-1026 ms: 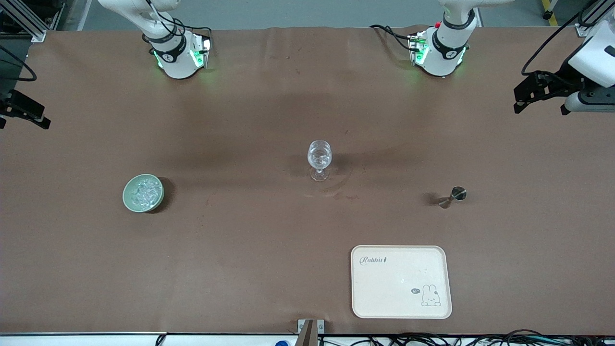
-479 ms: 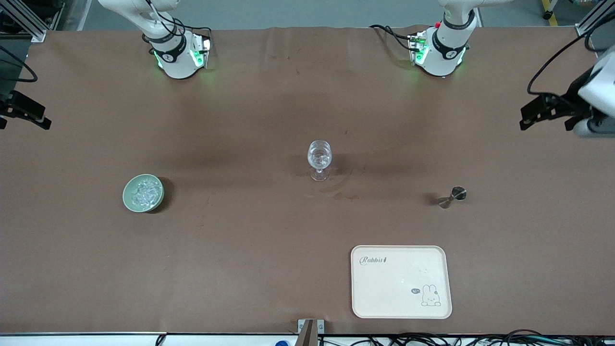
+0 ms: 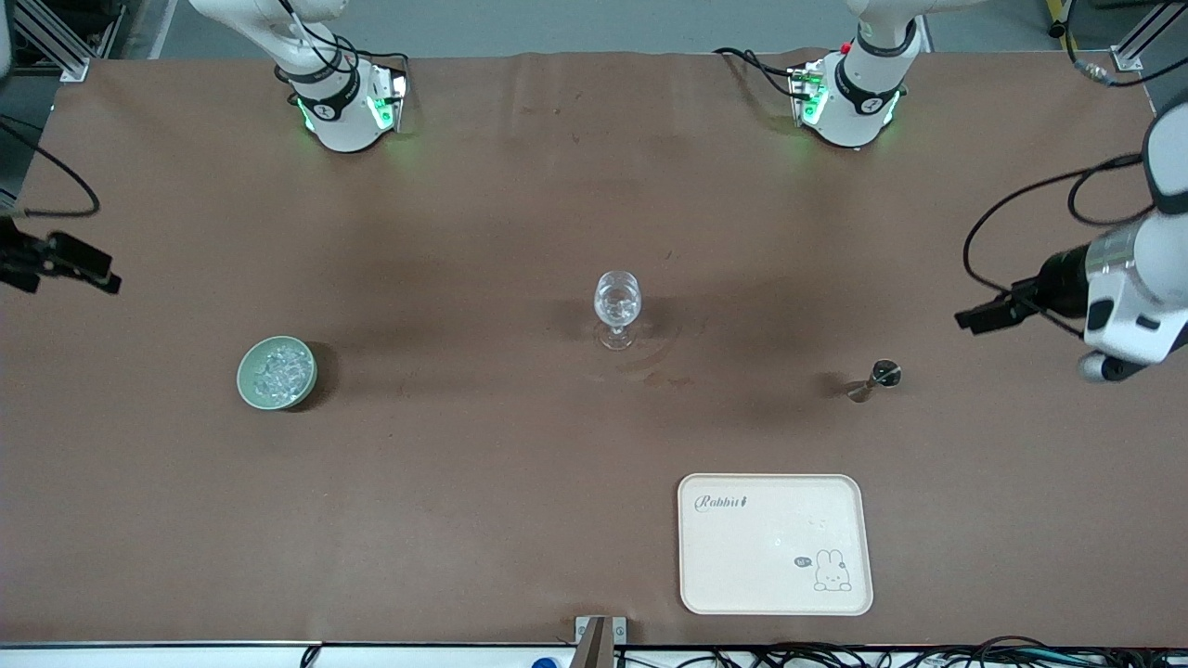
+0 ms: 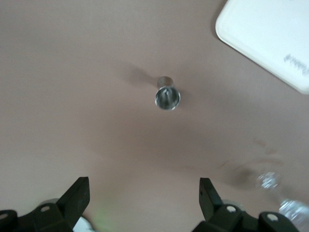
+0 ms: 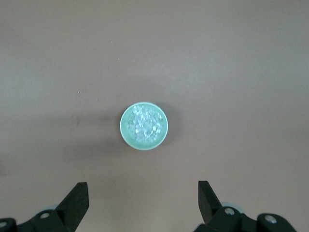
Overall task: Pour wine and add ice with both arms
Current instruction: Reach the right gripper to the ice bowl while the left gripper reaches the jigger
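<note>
A clear stemmed glass stands upright mid-table; it also shows blurred in the left wrist view. Ice fills a pale green bowl toward the right arm's end. In the right wrist view the ice lies in that bowl. A small metal jigger stands toward the left arm's end and shows in the left wrist view. My left gripper is open and empty, up in the air beside the jigger. My right gripper is open and empty, over the table by the bowl.
A cream tray with a rabbit drawing lies near the front edge, nearer to the front camera than the jigger; its corner shows in the left wrist view. A brown cloth covers the table.
The left gripper has swung from the table's end toward the jigger. The right gripper has shifted slightly toward the bowl. Glass, bowl, jigger and tray have not moved.
</note>
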Robot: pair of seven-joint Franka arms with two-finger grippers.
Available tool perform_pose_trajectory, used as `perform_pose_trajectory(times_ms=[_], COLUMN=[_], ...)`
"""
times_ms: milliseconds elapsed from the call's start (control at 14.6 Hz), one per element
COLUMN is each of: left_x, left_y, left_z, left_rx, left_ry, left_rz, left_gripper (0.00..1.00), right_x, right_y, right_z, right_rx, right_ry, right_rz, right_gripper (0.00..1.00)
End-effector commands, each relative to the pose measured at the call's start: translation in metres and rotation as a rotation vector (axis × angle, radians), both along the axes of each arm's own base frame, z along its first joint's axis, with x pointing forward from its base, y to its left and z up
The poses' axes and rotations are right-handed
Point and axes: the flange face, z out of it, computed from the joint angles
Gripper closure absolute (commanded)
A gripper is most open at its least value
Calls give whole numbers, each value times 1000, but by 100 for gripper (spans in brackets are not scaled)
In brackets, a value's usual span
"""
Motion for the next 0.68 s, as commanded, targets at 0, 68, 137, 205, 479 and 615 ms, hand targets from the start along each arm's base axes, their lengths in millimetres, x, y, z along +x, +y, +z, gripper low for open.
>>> perform_pose_trajectory(times_ms=[0, 68, 137, 205, 479, 615], left_x=[19, 24, 29, 33, 38, 35], left_y=[13, 21, 38, 51, 76, 88], left_z=[-50, -72, -92, -117, -200, -231], left_rx=[-65, -111, -165, -215, -334, -385], left_ry=[69, 114, 148, 181, 312, 368], left_rz=[176, 259, 338, 391, 544, 611], left_gripper=[0, 0, 0, 0, 0, 0], right_x=[25, 34, 42, 48, 43, 38], right_y=[-12, -18, -25, -33, -27, -16], right_z=[-48, -69, -93, -113, -187, -218], right_rx=[-9, -11, -13, -14, -17, -19], right_ry=[23, 35, 52, 67, 73, 51], right_rz=[-62, -83, -111, -135, -163, -150], right_gripper=[0, 1, 1, 2, 5, 6])
